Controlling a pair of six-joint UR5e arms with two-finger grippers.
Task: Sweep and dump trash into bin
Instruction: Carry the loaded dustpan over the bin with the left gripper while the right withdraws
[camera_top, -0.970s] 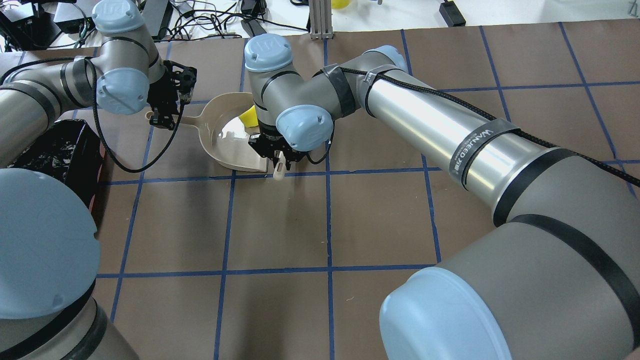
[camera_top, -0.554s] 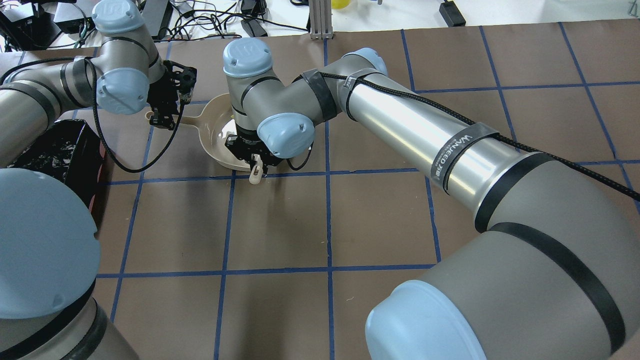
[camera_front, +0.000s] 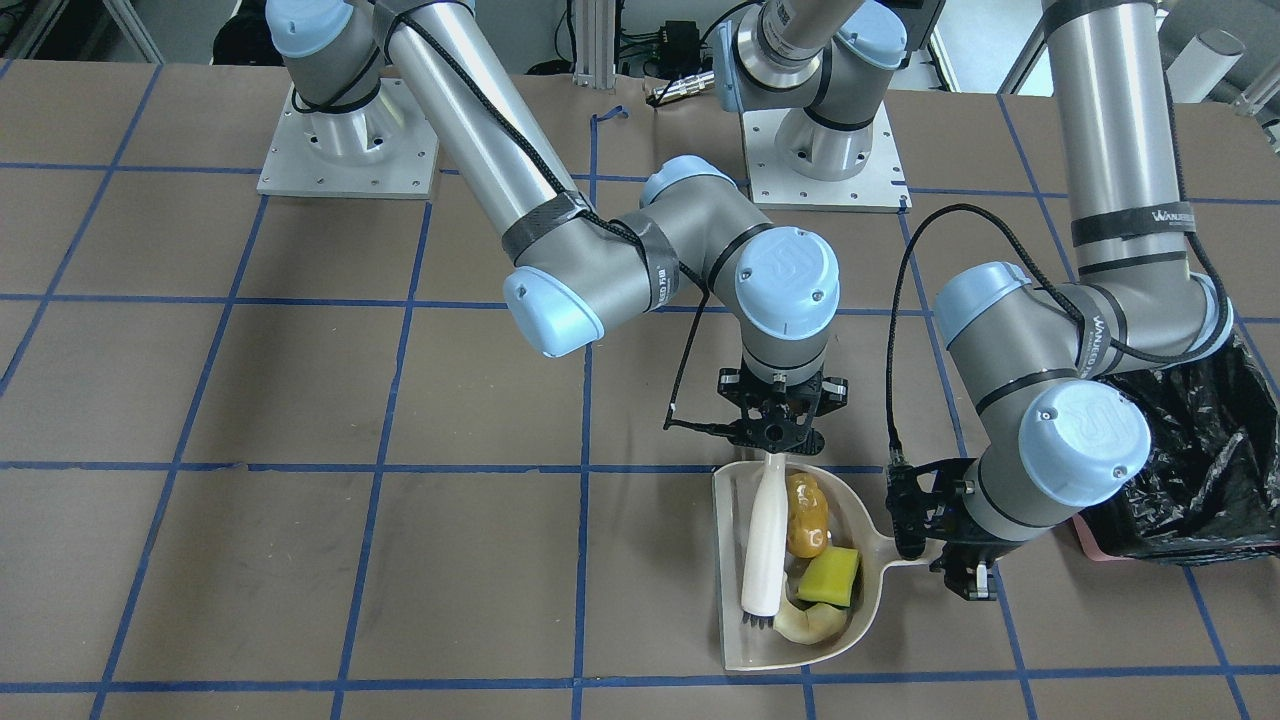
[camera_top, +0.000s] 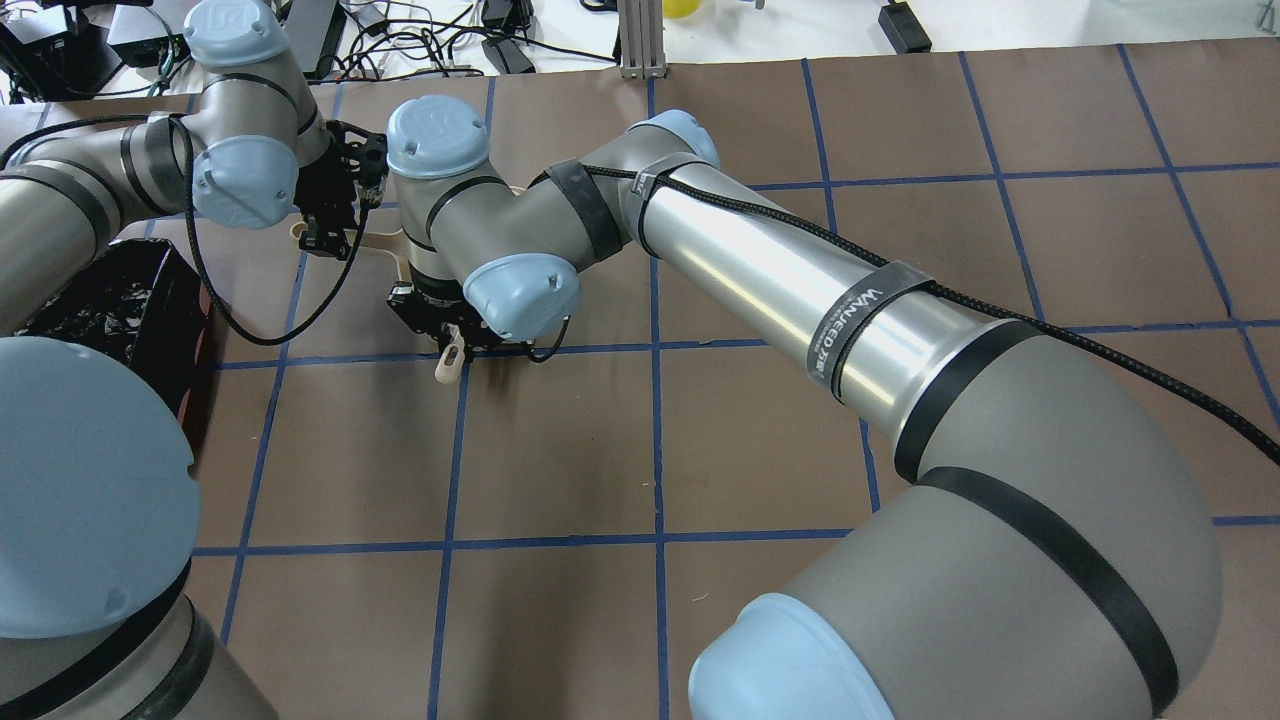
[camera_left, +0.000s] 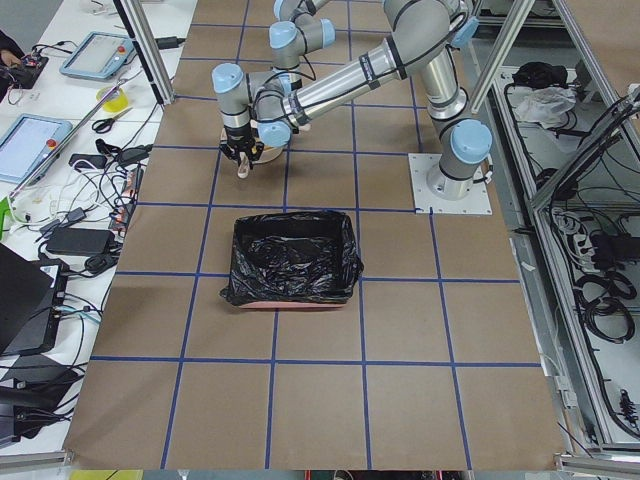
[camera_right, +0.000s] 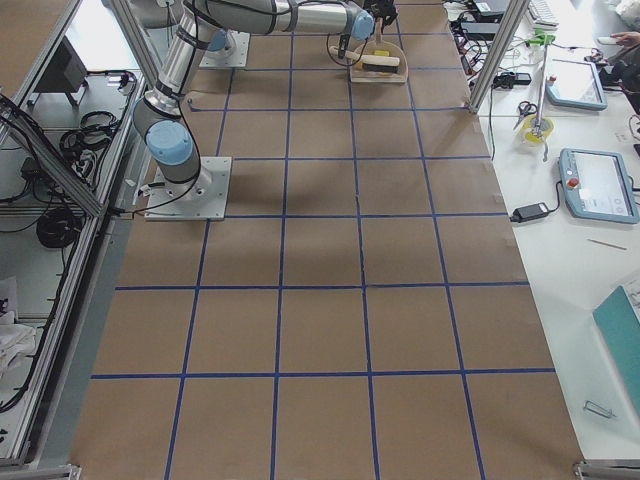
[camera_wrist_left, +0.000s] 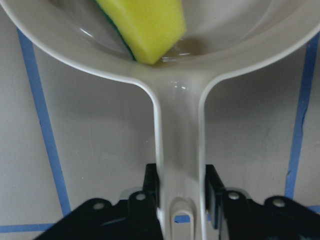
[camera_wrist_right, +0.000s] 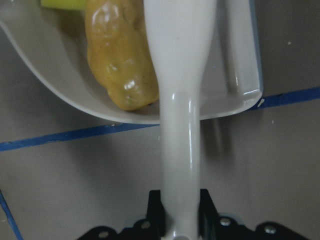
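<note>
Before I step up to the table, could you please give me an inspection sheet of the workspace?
Surface: brown-paper table with a blue tape grid.
Job's things: potato-like lump, sponge and melon-like slice all lie in the dustpan; the black-lined bin stands apart, no trash seen in it.
Clutter: nothing seen on the table.
Grippers: left gripper has its jaws shut on the dustpan handle; right gripper has its jaws shut on the brush, bristles in the pan.
Cables: a black cable loops to the left wrist; another runs along the right arm.
Surroundings: tablets and loose wires on the side benches.
</note>
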